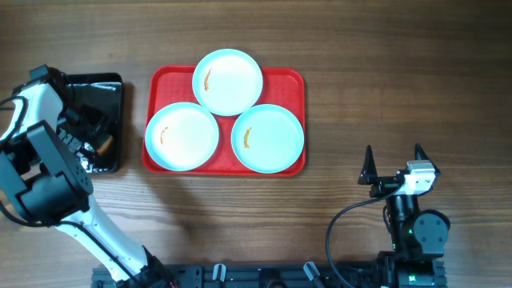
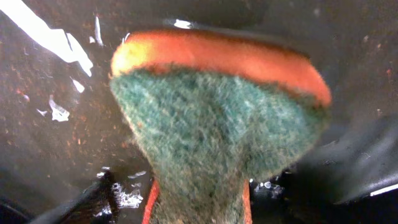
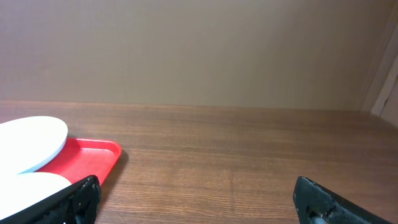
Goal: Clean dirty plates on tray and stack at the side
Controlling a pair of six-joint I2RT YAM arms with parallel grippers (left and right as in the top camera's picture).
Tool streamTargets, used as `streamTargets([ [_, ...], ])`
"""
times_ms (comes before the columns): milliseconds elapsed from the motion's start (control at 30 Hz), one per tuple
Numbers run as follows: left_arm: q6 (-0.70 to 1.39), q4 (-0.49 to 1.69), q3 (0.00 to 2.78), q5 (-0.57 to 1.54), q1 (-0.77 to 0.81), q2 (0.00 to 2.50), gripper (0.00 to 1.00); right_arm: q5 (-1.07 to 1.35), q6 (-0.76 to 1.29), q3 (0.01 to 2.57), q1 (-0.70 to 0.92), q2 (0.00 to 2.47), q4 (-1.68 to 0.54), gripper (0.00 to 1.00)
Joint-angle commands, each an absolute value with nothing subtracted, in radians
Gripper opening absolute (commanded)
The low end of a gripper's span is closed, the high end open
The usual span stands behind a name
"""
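Observation:
Three dirty plates, pale aqua with orange smears, lie on the red tray (image 1: 297, 78): one at the back (image 1: 228, 82), one front left (image 1: 182, 136), one front right (image 1: 268, 138). My left gripper (image 1: 94, 138) reaches down into a black tray (image 1: 100, 84) at the far left. In the left wrist view it (image 2: 198, 210) is closing on a green-and-orange sponge (image 2: 217, 118), which is pinched narrow between the jaws. My right gripper (image 1: 393, 150) stands open at the front right, apart from the tray, with nothing between its fingers (image 3: 81, 196).
The black tray's wet floor (image 2: 56, 112) shows behind the sponge. Bare wooden table (image 1: 384, 72) lies right of the red tray and in front of it. The right wrist view shows the red tray's corner (image 3: 93, 155) and two plate rims at its left.

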State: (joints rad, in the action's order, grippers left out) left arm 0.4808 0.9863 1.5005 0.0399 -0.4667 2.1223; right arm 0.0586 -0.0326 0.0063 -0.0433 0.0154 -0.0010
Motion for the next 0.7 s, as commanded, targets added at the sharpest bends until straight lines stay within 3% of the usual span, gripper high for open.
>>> streamTargets([
  [0, 0.479, 0.991, 1.485, 0.112, -0.469, 2.142, 0.19, 0.047, -0.049, 0.005, -0.050, 0.007, 0.001, 1.00],
  [33, 0.479, 0.993, 1.485, 0.112, -0.469, 2.142, 0.04, 0.047, -0.049, 0.005, -0.050, 0.007, 0.001, 1.00],
  [333, 0.479, 1.000, 1.485, 0.112, -0.469, 2.142, 0.04, 0.047, -0.050, 0.005, -0.050, 0.007, 0.001, 1.00],
  [367, 0.479, 1.000, 1.485, 0.112, -0.469, 2.141, 0.13, 0.047, -0.050, 0.005, -0.050, 0.007, 0.001, 1.00],
  [400, 0.479, 1.000, 1.485, 0.112, -0.469, 2.141, 0.33, 0.047, -0.050, 0.005, -0.050, 0.007, 0.001, 1.00],
  [433, 0.479, 1.000, 1.485, 0.112, -0.469, 2.141, 0.74, 0.047, -0.050, 0.005, -0.050, 0.007, 0.001, 1.00],
  [467, 0.479, 1.000, 1.485, 0.112, -0.469, 2.141, 1.00, 0.047, -0.050, 0.005, -0.050, 0.007, 0.001, 1.00],
  [667, 0.478, 0.988, 1.485, 0.111, -0.469, 2.141, 1.00, 0.047, -0.050, 0.005, -0.050, 0.007, 0.001, 1.00],
])
